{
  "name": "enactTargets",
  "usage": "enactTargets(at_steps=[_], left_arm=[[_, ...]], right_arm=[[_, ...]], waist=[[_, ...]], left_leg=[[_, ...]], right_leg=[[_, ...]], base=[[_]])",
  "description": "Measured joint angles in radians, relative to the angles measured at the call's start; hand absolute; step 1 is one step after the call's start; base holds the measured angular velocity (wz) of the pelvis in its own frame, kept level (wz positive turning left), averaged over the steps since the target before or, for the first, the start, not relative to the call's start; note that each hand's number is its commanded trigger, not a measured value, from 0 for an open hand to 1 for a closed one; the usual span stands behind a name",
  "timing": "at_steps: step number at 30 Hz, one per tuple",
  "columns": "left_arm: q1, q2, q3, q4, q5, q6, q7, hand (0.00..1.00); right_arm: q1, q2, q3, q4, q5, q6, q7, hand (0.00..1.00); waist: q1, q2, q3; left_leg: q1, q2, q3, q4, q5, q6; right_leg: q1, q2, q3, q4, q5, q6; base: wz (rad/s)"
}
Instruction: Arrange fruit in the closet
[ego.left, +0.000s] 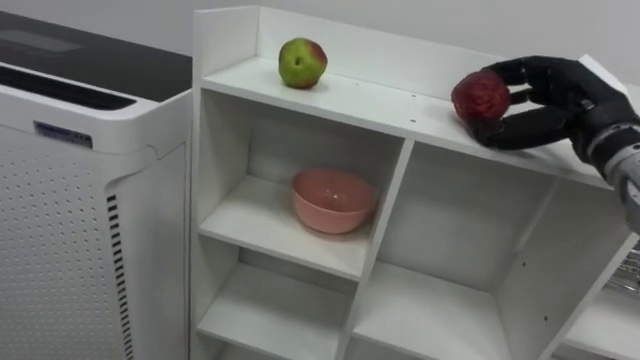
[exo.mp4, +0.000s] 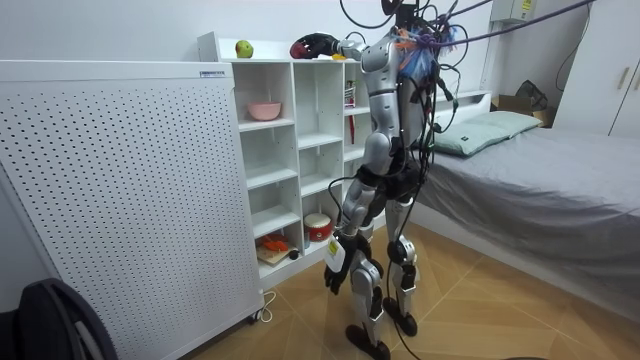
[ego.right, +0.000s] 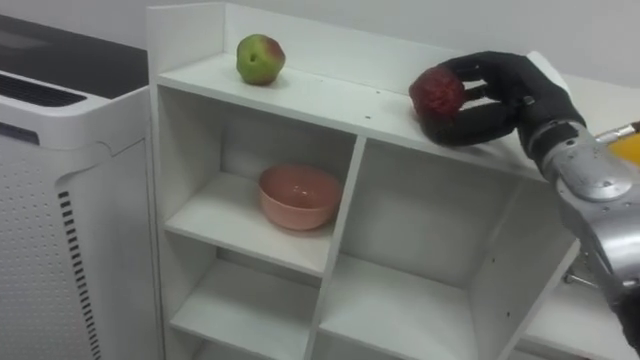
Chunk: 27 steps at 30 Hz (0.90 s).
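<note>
Here, at the far left, a white appliance (ego.left: 90, 200) stands just beside the closet (ego.left: 390, 105). A green apple (ego.left: 302, 62) sits on the closet's top board near its left end, apparently placed, with bare board beside it for more fruit. Below it, a pink bowl (ego.left: 333, 200) rests in the upper-left compartment. Further right is the red apple (ego.left: 481, 96), low over that same top board; whether it touches is unclear. The right hand (ego.left: 568, 98) is curled round it, fingers on top and thumb beneath — probably so it cannot roll before it settles. The left hand (exo.mp4: 334, 275) hangs by the thigh.
</note>
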Motion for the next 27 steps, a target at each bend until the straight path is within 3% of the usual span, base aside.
enactTargets(at_steps=[4,5,8,13,18,27], left_arm=[[-0.021,0.000,-0.014,0.000,0.000,-0.029,0.023,0.00],[-0.029,0.000,-0.017,-0.001,0.001,-0.041,0.025,0.00],[-0.029,0.000,-0.020,0.000,0.000,-0.053,0.050,0.00],[-0.028,-0.002,-0.020,0.004,-0.001,-0.065,0.064,0.00],[-0.026,-0.002,-0.022,0.021,0.000,-0.065,0.066,0.00],[-0.038,-0.007,-0.075,0.030,-0.011,-0.066,0.067,0.00]], right_arm=[[0.062,0.056,0.001,-0.203,-0.021,-0.002,0.009,1.00],[0.086,0.063,0.001,-0.277,-0.046,-0.002,0.009,1.00],[0.160,0.088,0.001,-0.446,-0.055,-0.017,0.020,1.00],[0.206,0.103,0.001,-0.583,-0.043,-0.022,0.071,1.00],[0.234,0.103,0.001,-0.683,-0.043,-0.027,0.121,1.00],[0.372,0.181,0.016,-0.774,-0.080,-0.036,0.173,1.00]], waist=[[-0.008,0.012,0.0025],[-0.007,0.012,-0.0024],[-0.014,0.022,-0.0009],[-0.024,0.044,0.0002],[-0.030,0.072,-0.0099],[-0.026,0.065,-0.0090]], left_leg=[[0.001,-0.001,0.000,-0.001,0.000,0.000],[-0.003,0.000,0.000,-0.001,0.001,0.001],[-0.002,-0.002,-0.002,-0.002,0.001,0.002],[0.000,-0.001,-0.001,-0.001,0.001,0.002],[0.007,-0.001,0.008,-0.012,0.002,0.002],[0.007,-0.001,0.015,-0.010,0.004,0.000]], right_leg=[[-0.002,-0.001,0.008,0.000,0.000,0.000],[-0.009,-0.002,0.011,0.000,0.000,0.000],[-0.004,-0.002,0.018,-0.003,0.000,0.000],[0.001,-0.001,0.058,-0.015,0.000,0.000],[0.008,0.000,0.057,-0.014,0.000,0.000],[0.001,0.007,0.107,-0.012,0.001,-0.001]], base=[[0.01],[0.03],[0.05],[0.00],[-0.05],[-0.05]])
